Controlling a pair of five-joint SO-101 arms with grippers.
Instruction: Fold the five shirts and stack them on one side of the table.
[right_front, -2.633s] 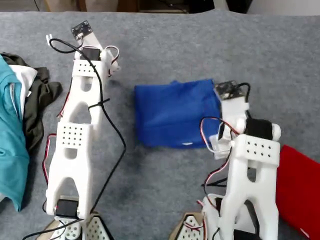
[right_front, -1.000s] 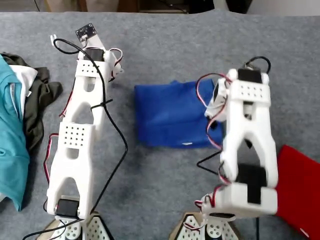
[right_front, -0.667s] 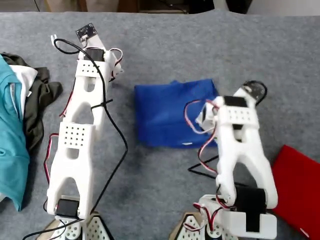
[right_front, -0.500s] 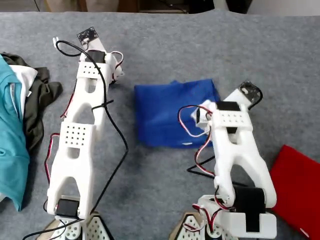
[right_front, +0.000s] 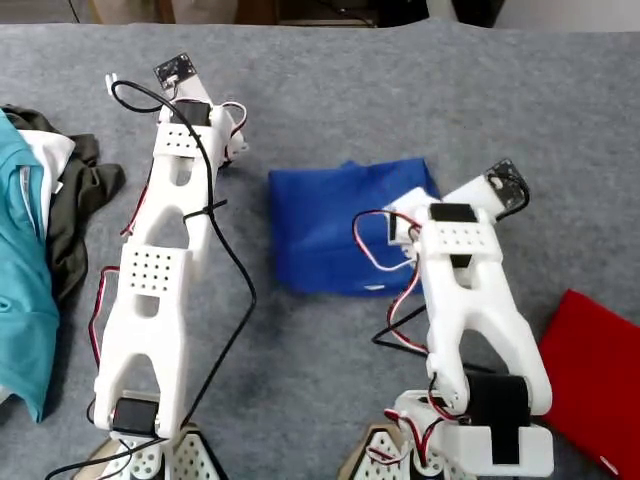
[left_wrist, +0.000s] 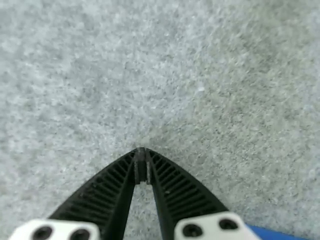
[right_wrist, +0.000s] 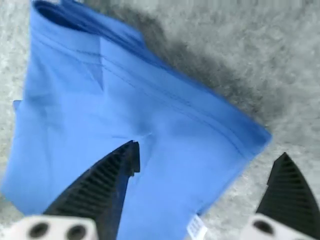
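R gripper (right_wrist: 207, 160): jaws spread wide, nothing between them. It hangs over the corner of the folded blue cotton shirt (right_wrist: 125, 130), w/ one black ribbed finger (right_wrist: 112, 175) above the cloth and the other past the shirt's edge, over grey.
L gripper (left_wrist: 141, 162): clenched, black ribbed tips pressed together, empty, pointing at bare grey surface. A sliver of blue shows by its base.
Table: flat top w/ grey felt-like cover (right_front: 400, 90), running across the whole high view.
L arm: white plastic arm (right_front: 160, 270) stretched far up the table, black cable looped along it, wrist end just beside the blue shirt's far left corner but apart from it.
R arm: white plastic arm (right_front: 470, 300) w/ red/white wires, wrist end over the blue shirt's right edge.
Blue shirt (right_front: 340, 225): folded to a rough rectangle, lying flat mid-table btwn the two arms. Stitched hem and a small white tag visible in right wrist view.
Teal shirt (right_front: 20, 280): unfolded, bunched at the left edge of the table, partly cut off by the frame.
Red shirt (right_front: 600, 380): flat piece at the near right corner, beside the R arm's base, well apart from the blue one.
Olive shirt (right_front: 85, 190): dark, crumpled, beside and partly under the teal one.
White cloth (right_front: 50, 150): small patch btwn teal and olive, can't tell what garment.
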